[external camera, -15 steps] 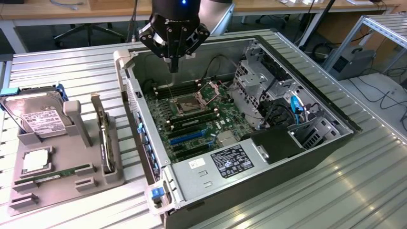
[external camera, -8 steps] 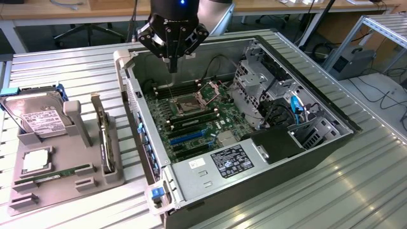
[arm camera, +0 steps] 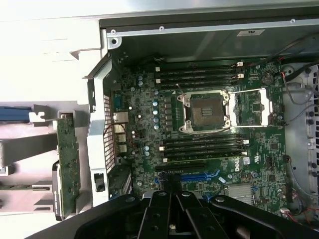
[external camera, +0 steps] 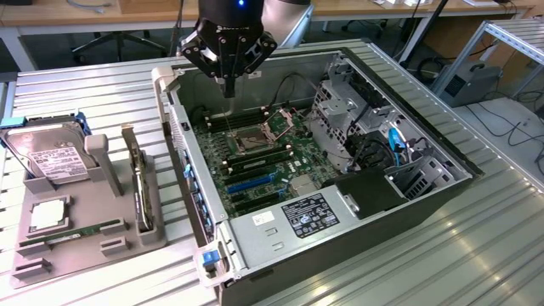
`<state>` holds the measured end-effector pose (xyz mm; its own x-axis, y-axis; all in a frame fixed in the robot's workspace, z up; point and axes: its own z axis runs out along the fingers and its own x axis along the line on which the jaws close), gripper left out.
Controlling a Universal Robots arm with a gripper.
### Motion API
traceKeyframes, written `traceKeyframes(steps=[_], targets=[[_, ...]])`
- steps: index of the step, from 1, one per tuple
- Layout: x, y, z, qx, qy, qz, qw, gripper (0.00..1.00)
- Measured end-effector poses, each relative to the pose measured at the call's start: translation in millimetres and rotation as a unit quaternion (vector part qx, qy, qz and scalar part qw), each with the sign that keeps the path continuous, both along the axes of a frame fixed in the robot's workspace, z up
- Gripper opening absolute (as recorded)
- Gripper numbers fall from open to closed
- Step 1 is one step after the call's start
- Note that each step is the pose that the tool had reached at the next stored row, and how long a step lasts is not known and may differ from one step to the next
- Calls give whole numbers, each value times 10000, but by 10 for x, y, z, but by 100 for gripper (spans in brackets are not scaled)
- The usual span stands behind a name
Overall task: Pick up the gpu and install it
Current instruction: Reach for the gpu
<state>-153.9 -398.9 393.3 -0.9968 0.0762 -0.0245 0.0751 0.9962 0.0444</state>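
The gpu stands on edge in a slot of the grey holder, at the exterior view's left, outside the computer case. In the wrist view its dark-green board shows beside the case wall. My gripper hangs above the far end of the open case, over the motherboard, well apart from the gpu. Its fingers are shut together with nothing between them. A blue expansion slot lies on the motherboard just ahead of the fingertips.
The holder also carries a silver hard drive, a processor and a narrow green memory stick. Inside the case are an open processor socket, a drive cage, cables and a power supply.
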Motion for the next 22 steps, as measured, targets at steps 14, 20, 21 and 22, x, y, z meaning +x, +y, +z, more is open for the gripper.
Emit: traceKeyframes(steps=[14,20,21,22], targets=[[-45,0,0,0,0,0,10000,11],[-59,0,0,0,0,0,10000,11],[-62,0,0,0,0,0,10000,11],[-65,0,0,0,0,0,10000,11]])
